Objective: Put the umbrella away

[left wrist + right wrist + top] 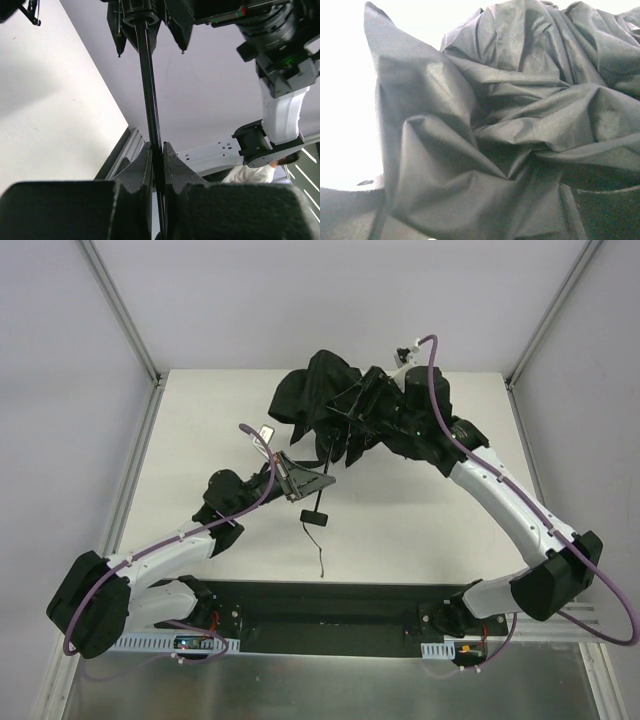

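The umbrella (325, 400) is held up over the back of the table, its black fabric crumpled in a loose heap. Its thin black shaft (150, 90) runs toward me, and my left gripper (157, 150) is shut on it, one pad on each side. From above, my left gripper (305, 480) sits just above the small knob handle (313, 517), whose cord (322, 555) trails toward the near edge. My right gripper (378, 400) is pushed into the canopy from the right. The right wrist view holds only folds of umbrella fabric (490, 135), which hide its fingers.
The white table (420, 530) has metal frame posts (125, 315) at its back corners and white walls behind. A black base plate (330, 605) runs along the near edge between the two arm bases. My right arm (280, 105) shows past the shaft in the left wrist view.
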